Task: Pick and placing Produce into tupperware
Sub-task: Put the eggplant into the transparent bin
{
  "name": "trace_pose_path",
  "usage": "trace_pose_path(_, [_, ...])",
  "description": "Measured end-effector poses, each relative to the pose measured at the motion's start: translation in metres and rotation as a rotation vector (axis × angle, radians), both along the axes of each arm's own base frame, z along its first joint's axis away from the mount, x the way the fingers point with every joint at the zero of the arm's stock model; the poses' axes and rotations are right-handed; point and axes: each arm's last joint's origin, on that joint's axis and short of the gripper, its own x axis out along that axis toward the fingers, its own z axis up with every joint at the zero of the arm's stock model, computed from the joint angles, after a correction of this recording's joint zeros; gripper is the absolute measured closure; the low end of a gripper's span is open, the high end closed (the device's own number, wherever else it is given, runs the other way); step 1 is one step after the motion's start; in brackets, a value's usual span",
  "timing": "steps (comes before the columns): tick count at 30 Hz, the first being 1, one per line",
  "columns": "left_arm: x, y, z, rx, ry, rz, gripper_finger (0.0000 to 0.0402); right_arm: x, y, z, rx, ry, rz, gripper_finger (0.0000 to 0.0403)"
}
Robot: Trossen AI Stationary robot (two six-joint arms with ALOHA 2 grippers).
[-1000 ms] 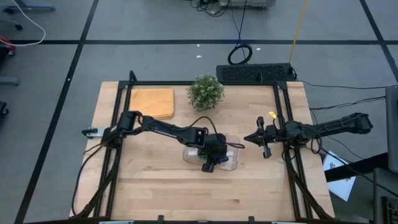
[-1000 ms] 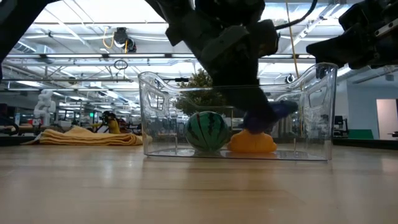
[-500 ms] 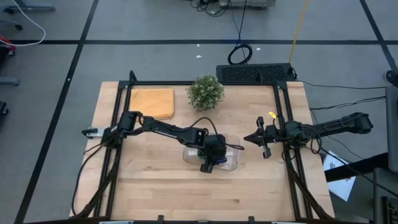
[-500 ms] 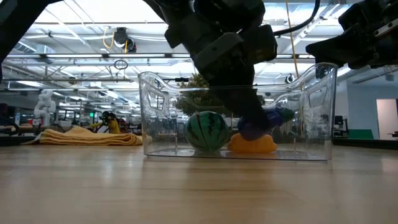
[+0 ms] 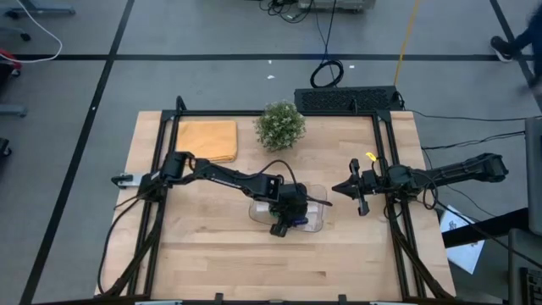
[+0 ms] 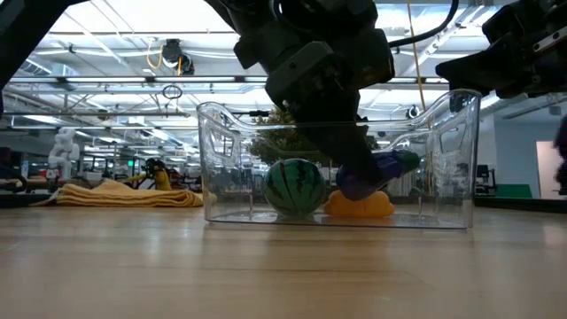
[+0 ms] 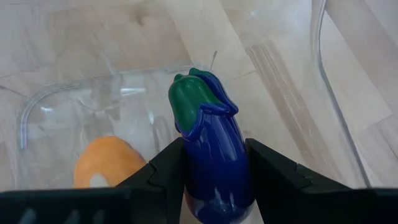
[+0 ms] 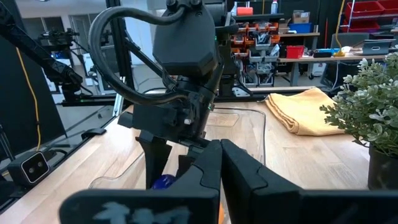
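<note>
Left pincer [image 7: 214, 180] clamps purple piece [image 7: 211, 149] inside tupperware [image 6: 221, 168].

No legible text, label, brand, number or sign appeared in any of the four views. The shelves and equipment of the room beyond the bench carried markings too small and blurred to be read, and the objects on the bench bore no visible lettering.
</note>
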Motion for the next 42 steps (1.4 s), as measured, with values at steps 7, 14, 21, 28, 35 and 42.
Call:
trace_pose_path(7, [0.0, 0.001, 0.0, 0.008, -0.002, 0.008, 0.025, 0.0, 0.0, 0.0, 0.0, 0.001, 0.0, 0.0403])
trace_pose_path(14, [0.001, 0.001, 0.0, 0.01, -0.01, 0.011, 0.025, 0.0, 0.0, 0.0, 0.0, 0.003, 0.0, 0.0403])
trace_pose_path(21, [0.001, 0.001, 0.001, 0.024, -0.02, -0.01, 0.025, 0.0, 0.0, 0.0, 0.0, 0.002, 0.0, 0.0403])
trace_pose_path(28, [0.001, 0.001, 0.0, 0.034, -0.026, -0.025, 0.025, 0.0, 0.0, 0.0, 0.001, 0.0, 0.0, 0.0403])
trace_pose_path(35, [0.003, 0.001, -0.012, 0.025, 0.008, -0.018, 0.025, 0.0, 0.0, 0.0, 0.005, 0.0, 0.0, 0.0403])
trace_pose_path(42, [0.003, 0.001, -0.016, 0.037, 0.013, -0.012, 0.025, 0.0, 0.0, 0.0, 0.004, 0.005, 0.0, 0.0403])
